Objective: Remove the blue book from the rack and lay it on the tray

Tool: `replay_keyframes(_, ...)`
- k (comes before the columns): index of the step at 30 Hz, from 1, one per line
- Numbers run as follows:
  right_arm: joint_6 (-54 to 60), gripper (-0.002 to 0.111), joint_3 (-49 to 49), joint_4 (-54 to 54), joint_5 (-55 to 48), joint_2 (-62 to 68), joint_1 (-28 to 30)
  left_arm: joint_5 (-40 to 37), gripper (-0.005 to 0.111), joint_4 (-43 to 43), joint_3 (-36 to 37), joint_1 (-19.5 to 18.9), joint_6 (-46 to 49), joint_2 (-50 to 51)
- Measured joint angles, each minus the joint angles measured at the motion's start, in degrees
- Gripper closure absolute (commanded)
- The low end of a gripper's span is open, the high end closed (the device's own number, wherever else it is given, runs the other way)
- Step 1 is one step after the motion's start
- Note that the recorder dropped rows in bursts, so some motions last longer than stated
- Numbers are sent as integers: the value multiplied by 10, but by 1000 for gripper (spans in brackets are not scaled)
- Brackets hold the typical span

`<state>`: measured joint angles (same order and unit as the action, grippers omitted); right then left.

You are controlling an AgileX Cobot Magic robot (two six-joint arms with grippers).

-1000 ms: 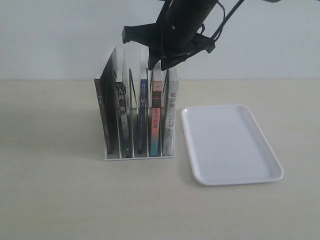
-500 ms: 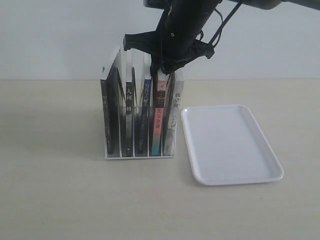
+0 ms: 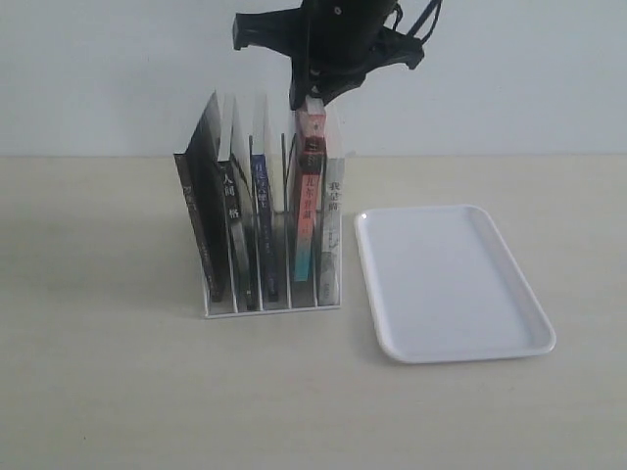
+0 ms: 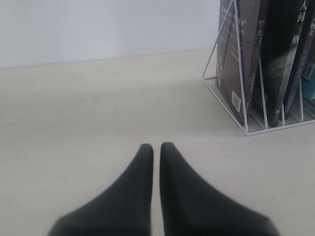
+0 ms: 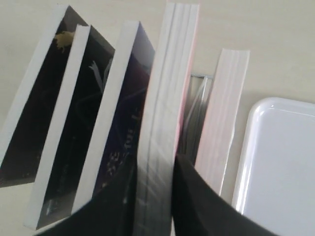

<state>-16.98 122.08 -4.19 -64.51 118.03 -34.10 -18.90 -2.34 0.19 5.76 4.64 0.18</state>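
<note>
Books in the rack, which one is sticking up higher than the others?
The book with the red-and-teal spine, second from the tray. The right end effector grips its top, which stands highest.

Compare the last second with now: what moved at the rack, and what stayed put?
The right gripper came down onto the red-and-teal-spined book, clamped its top edge and has lifted it partway out of the rack. The blue book stays in its slot, now leaning a little more to the left. The tray has not moved.
</note>
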Motion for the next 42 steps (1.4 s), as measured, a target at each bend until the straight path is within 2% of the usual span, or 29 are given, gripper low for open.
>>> replay_keyframes(23, -2, 107, 46, 36, -36, 3, -18, 0, 102, 0, 0, 0, 0, 0)
replay_keyframes(32, -6, 107, 46, 37, -37, 46, -18, 0, 102, 0, 0, 0, 0, 0)
replay_keyframes(42, -7, 107, 46, 48, 0, 54, -18, 0, 102, 0, 0, 0, 0, 0)
